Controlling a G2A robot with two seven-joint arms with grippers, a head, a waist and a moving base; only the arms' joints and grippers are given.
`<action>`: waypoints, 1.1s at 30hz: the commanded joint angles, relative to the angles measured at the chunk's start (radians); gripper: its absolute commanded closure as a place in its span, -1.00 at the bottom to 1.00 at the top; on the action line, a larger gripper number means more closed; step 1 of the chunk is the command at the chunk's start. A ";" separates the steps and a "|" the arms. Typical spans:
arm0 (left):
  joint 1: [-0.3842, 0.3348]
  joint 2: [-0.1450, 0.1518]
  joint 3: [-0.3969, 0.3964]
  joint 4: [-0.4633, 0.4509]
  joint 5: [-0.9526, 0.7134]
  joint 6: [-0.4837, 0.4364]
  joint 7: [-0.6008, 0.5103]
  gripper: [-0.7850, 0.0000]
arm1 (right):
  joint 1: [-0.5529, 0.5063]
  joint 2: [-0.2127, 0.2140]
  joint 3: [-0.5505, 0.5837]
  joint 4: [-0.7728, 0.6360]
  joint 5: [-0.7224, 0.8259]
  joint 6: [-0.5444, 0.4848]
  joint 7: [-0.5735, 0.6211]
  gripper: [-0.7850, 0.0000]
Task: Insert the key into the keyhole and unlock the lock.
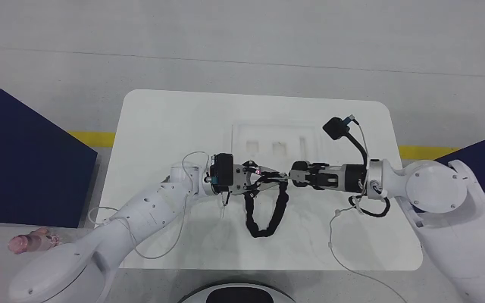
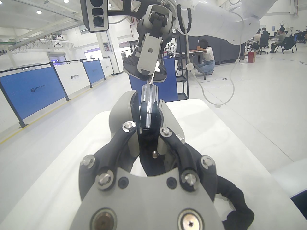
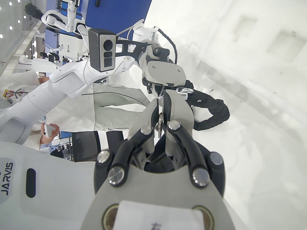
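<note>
A cable lock is held up over the table's middle: a chrome cylinder (image 2: 148,106) with a black sleeved cable (image 1: 265,220) hanging in a loop clear of the tabletop. My left gripper (image 2: 146,101) is shut on the cylinder, whose free end points at the right arm. My right gripper (image 3: 164,98) faces it, shut on a small metal key (image 3: 160,120). In the left wrist view the key's blade (image 2: 150,80) meets the end of the cylinder; how deep it sits cannot be told. In the top view the left gripper (image 1: 261,175) and right gripper (image 1: 288,176) stand tip to tip.
A white foam tray (image 1: 276,140) with shallow recesses lies on the table (image 1: 151,121) just behind the grippers. White cables trail from the right arm (image 1: 341,220) onto the table's near right part. Blue barriers stand left of the table.
</note>
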 commanded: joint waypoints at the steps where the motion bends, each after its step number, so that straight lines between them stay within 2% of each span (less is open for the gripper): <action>1: 0.000 0.000 0.000 0.000 0.000 0.000 0.000 1.00 | -0.001 0.000 -0.003 -0.002 -0.004 0.005 -0.004 1.00; 2: 0.000 0.000 0.000 0.000 0.000 0.000 0.000 1.00 | -0.002 -0.001 -0.004 -0.003 -0.004 0.010 -0.007 0.79; 3: 0.000 0.000 0.000 0.000 0.000 0.000 0.000 1.00 | -0.002 -0.001 -0.005 -0.004 -0.003 0.013 -0.007 0.24; 4: 0.000 0.000 0.000 0.000 0.000 0.000 0.000 1.00 | -0.001 -0.001 -0.005 -0.004 -0.002 0.014 -0.007 0.04; 6: 0.000 0.000 0.000 0.000 0.000 0.000 0.000 1.00 | -0.001 -0.001 -0.005 -0.004 0.000 0.014 -0.010 0.01; 8: 0.000 0.000 0.000 0.000 0.000 0.000 0.000 1.00 | -0.002 -0.001 0.001 -0.003 0.005 0.014 -0.011 -0.49; 9: 0.000 0.000 0.000 0.000 0.000 0.000 0.000 1.00 | -0.003 -0.001 0.008 -0.002 0.012 0.015 -0.012 -0.58; 13: 0.000 0.000 0.000 0.000 0.000 0.000 0.000 1.00 | -0.018 0.007 0.060 -0.003 0.035 0.012 0.012 -0.47; 15: 0.000 0.000 0.000 0.000 0.000 0.000 0.000 1.00 | -0.034 0.012 0.088 -0.004 0.038 0.003 0.035 -0.21; 18: 0.000 0.000 0.000 0.000 0.000 0.000 0.000 1.00 | -0.063 0.019 0.122 -0.006 0.039 -0.008 0.061 0.01; 25: 0.000 0.000 0.000 0.000 0.000 0.000 0.000 1.00 | -0.109 0.026 0.160 -0.038 0.047 -0.007 0.067 0.24; 28: 0.000 0.000 0.000 0.000 0.000 0.000 0.000 1.00 | -0.117 0.027 0.161 -0.049 0.049 -0.005 0.062 0.75; 30: 0.000 0.000 0.000 0.000 0.000 0.000 0.000 1.00 | -0.118 0.027 0.157 -0.049 0.048 -0.007 0.055 1.00; 33: 0.000 0.000 0.000 0.000 0.000 0.000 0.000 1.00 | -0.110 0.026 0.150 -0.048 0.050 -0.007 0.045 1.00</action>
